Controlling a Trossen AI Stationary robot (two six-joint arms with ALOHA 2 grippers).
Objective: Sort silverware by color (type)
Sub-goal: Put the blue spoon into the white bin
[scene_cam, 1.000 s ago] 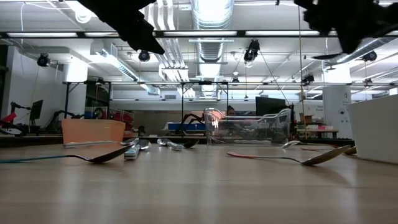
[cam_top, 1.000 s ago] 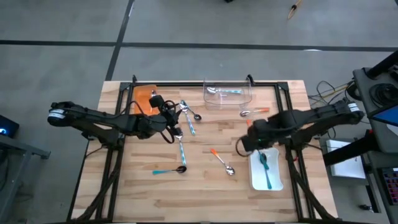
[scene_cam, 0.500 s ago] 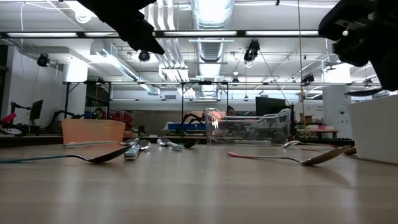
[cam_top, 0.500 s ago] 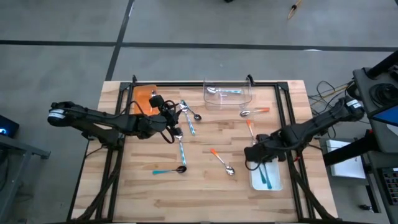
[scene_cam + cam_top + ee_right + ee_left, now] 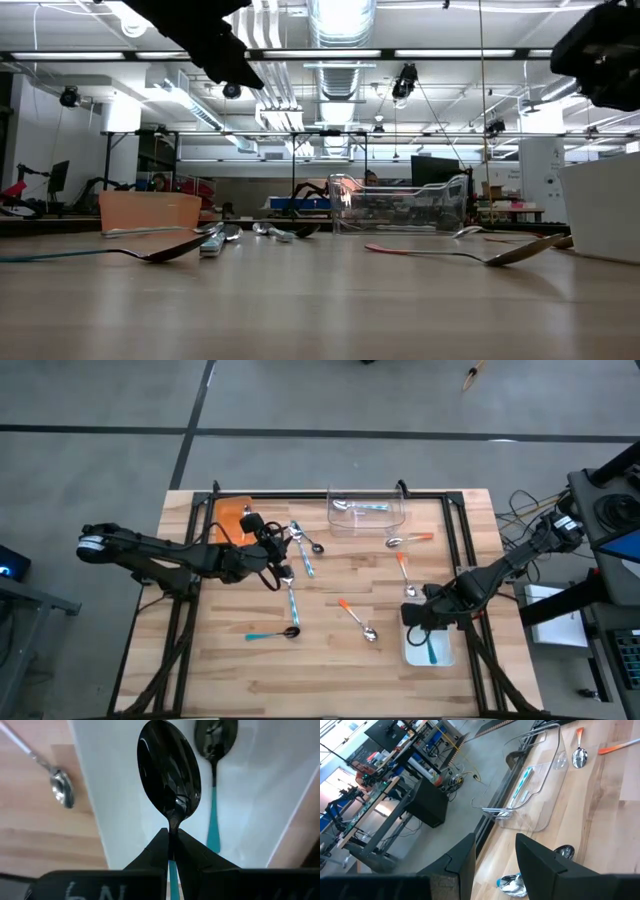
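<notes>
Right gripper (image 5: pixel 171 851) pinches one teal spoon (image 5: pixel 170 775) over white tray (image 5: pixel 115 785) holding another; left gripper (image 5: pixel 492 865) fingers parted, empty.

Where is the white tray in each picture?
High view: white tray at the table's front right, under the right claw.
Low view: white wall at the right edge.
Left wrist view: not in it.
Right wrist view: fills the background.
Shared landmark: the clear tray.

The right gripper (image 5: pixel 171 847) is clamped on a spoon (image 5: pixel 170 770) above the white tray (image 5: pixel 412 650); the left gripper (image 5: pixel 492 857) is held parted.
</notes>
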